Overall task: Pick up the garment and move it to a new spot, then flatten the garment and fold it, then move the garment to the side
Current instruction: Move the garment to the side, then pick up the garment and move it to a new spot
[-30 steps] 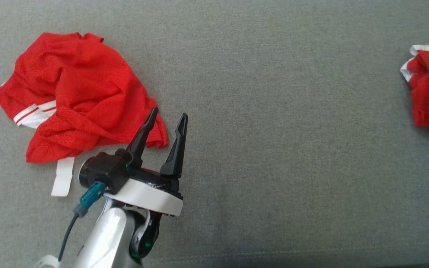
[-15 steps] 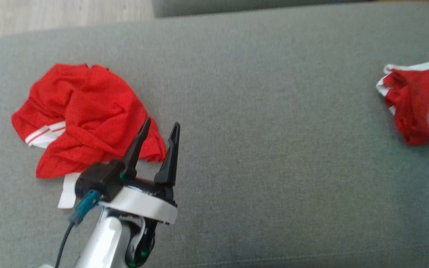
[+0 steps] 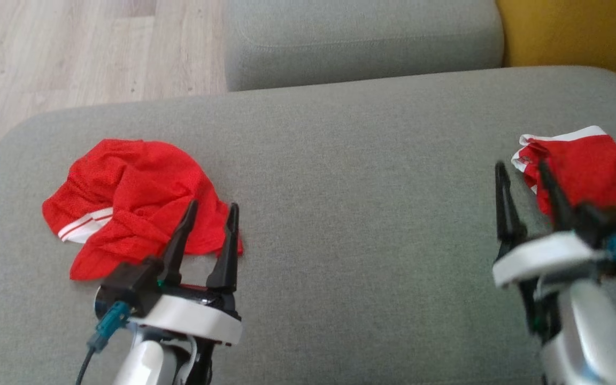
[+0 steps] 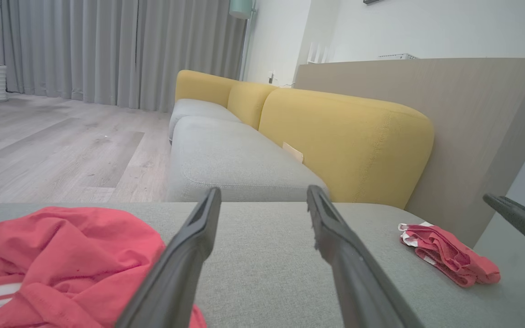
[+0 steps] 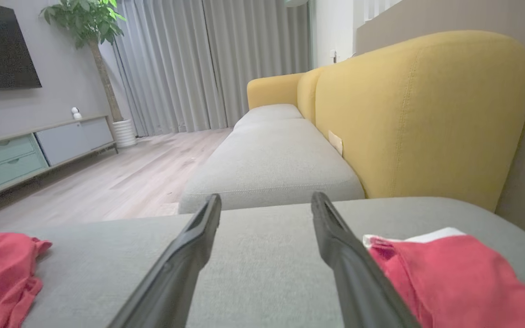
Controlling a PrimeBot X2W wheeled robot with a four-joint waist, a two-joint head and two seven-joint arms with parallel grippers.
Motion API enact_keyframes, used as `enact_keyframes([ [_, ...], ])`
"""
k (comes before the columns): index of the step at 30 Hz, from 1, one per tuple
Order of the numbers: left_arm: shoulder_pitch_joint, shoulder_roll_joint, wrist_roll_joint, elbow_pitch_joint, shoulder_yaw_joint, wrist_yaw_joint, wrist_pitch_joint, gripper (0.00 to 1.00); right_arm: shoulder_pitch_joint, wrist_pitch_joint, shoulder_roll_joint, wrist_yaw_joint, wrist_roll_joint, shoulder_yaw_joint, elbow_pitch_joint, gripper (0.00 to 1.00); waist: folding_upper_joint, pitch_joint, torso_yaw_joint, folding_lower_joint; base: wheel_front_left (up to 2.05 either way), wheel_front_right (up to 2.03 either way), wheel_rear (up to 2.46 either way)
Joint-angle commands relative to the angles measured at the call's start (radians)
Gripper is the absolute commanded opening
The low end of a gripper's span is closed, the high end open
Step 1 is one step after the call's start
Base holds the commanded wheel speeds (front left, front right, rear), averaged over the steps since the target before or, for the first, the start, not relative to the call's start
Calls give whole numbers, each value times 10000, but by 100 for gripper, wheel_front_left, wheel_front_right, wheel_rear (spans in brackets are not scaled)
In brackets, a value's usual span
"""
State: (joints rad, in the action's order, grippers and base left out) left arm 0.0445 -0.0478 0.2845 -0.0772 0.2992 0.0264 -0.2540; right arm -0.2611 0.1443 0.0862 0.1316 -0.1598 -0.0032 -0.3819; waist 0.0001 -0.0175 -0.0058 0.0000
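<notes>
A crumpled red garment (image 3: 131, 198) with white stripes lies on the left of the grey cushion (image 3: 361, 214). My left gripper (image 3: 214, 204) hovers open at its near right edge, nothing between the fingers. In the left wrist view the same garment (image 4: 53, 259) sits left of that gripper (image 4: 265, 191). A second red garment with white trim (image 3: 586, 166) lies bunched compactly at the right end. My right gripper (image 3: 520, 166) stands open just left of it and holds nothing. In the right wrist view this garment (image 5: 454, 278) lies beside the right finger of the gripper (image 5: 267, 197).
A second grey cushion (image 3: 361, 43) lies beyond the first. A yellow backrest (image 3: 575, 32) rises at the far right. Wooden floor (image 3: 72, 48) lies past the cushion's left end. A broad bare stretch of cushion separates the two garments.
The head camera has tilted up, bringing the far cushion and floor into view. My right gripper has come into view and drawn back from the right garment, open. The left gripper has risen a little, still open.
</notes>
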Motion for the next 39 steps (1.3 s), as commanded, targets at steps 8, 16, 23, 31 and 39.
enact_keyframes([
  [8,-218,-24,34,341,-705,-58,-78,100,1667,1016,-341,-9,-519,631,1284,100,-1,-233,0,0,0,0,0],
  [16,-735,-24,36,296,-903,-113,-78,100,2400,1154,-357,-9,-937,894,1262,100,-1,-329,-39,0,0,0,0],
  [23,-793,-24,59,283,-941,-133,-78,100,2402,1170,-358,-9,-959,1060,1300,100,-1,-323,-19,0,0,0,0],
  [31,-705,-24,93,287,-935,-135,-78,100,2398,1173,-359,-9,-1147,1011,1365,100,-1,-299,2,0,0,0,0],
  [39,-710,-24,113,276,-907,-130,-78,100,2369,1174,-359,-9,-1255,1011,1395,100,-1,-303,3,0,0,0,0],
])
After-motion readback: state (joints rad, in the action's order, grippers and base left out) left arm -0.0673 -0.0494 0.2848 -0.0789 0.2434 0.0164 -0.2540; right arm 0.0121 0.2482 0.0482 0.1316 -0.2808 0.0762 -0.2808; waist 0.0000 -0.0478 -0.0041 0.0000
